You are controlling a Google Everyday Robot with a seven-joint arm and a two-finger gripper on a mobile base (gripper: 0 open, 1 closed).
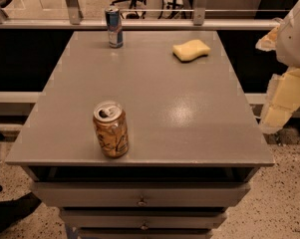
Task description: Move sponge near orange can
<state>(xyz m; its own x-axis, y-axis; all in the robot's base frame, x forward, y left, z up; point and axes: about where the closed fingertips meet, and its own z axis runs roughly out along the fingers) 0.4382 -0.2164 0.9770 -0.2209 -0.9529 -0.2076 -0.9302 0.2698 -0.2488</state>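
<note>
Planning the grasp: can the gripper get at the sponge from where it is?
Probably yes. The gripper hangs off the right edge of the table, and the sponge lies on the far right of the top, nothing between them. The orange can and blue can stand well to the left.

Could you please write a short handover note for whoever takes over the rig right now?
The hand is off the right edge of the table, away from the sponge.
The sponge lies flat at the far right of the table; the orange can stands upright at the front left, far from it.
Done: nothing yet.
Left: grasp the sponge, carry it across, set it down beside the orange can.
</note>
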